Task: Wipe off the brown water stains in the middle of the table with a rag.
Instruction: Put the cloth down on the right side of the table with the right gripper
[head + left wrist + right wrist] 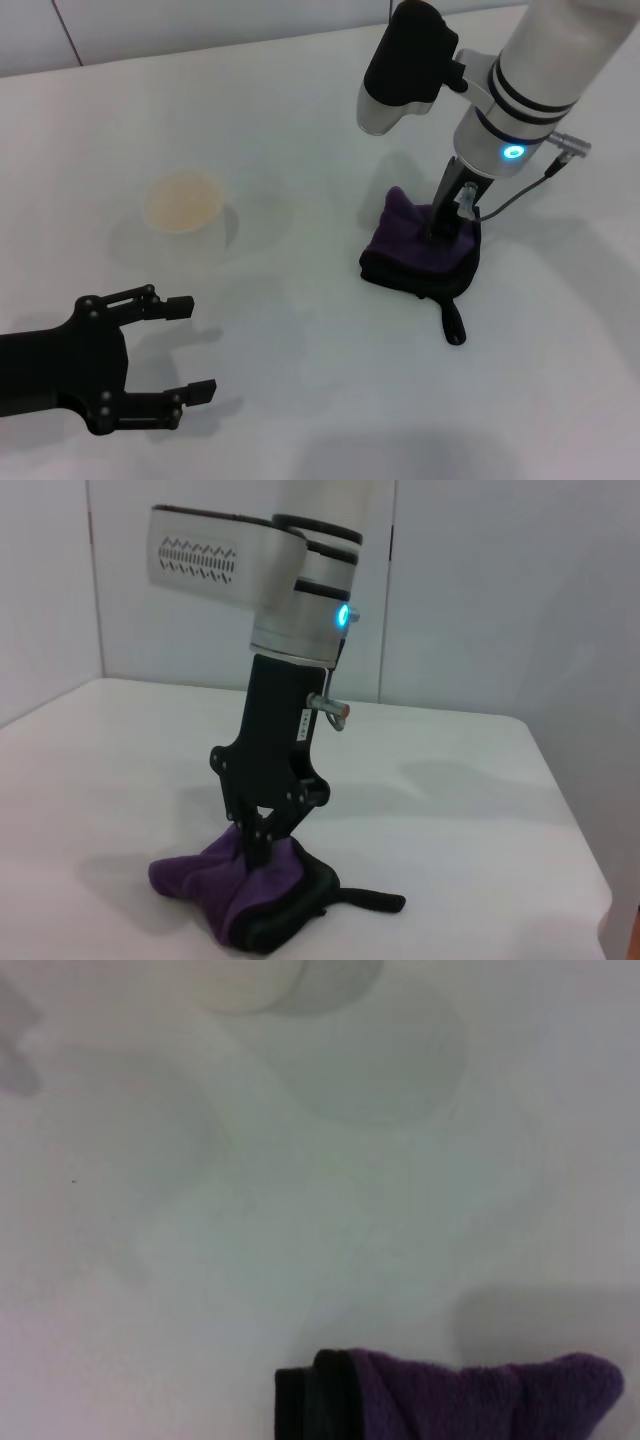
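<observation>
**Right hand pinching the rag, no clear brown stain in sight**

A folded dark purple rag with black edging lies bunched on the white bench, right of centre, its black loop tab trailing toward the robot. The right hand stands upright over it, fingers pressed together into the cloth, pinching a fold. Left of the rag, only a faint yellowish trace shows on the bench; no distinct brown blob is visible. Farther left stands a translucent cup. The left hand hovers above the bench's near-left side, fingers spread, holding nothing. Wiping looks largely done, or the stain is too faint to confirm.
</observation>
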You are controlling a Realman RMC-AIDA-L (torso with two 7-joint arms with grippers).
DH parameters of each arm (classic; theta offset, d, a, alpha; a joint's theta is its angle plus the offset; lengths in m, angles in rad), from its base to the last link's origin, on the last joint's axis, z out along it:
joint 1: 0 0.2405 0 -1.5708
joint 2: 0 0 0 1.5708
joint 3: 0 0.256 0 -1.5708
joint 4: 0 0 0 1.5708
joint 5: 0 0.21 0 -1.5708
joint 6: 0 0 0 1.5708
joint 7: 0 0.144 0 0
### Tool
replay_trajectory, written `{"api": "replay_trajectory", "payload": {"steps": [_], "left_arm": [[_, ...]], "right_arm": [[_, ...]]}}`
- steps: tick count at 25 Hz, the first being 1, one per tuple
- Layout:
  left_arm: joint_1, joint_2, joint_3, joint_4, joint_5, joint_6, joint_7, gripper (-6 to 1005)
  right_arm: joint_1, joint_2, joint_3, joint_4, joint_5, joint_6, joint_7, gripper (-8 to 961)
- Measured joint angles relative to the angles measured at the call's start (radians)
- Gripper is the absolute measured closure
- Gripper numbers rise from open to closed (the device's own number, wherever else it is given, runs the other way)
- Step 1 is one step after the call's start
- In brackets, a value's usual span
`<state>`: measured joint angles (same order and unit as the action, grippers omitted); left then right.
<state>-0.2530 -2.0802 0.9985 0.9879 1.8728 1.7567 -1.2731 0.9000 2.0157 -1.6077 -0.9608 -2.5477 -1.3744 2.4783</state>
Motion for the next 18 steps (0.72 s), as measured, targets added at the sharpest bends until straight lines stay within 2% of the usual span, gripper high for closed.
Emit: {"api": "replay_trajectory", "payload": {"steps": [8,14,18], "left_arm": [[0.002,0.001,0.0,0.0,-0.004,0.0,0.0,138],[0.005,0.0,0.0,-0.005,-0.005,-0.001,0.0,138],[0.013,0.0,-0.001,-0.005,-0.008,-0.005,0.0,138]], "right_arm": [[-0.002,0.0,0.031,0.01,0.009,-0.009,0.016,829],[-0.043,0.004,0.034,-0.047,0.009,-0.009,0.02,817],[-0.092,0.001,0.039,-0.13,0.02,-0.008,0.012,718]]}}
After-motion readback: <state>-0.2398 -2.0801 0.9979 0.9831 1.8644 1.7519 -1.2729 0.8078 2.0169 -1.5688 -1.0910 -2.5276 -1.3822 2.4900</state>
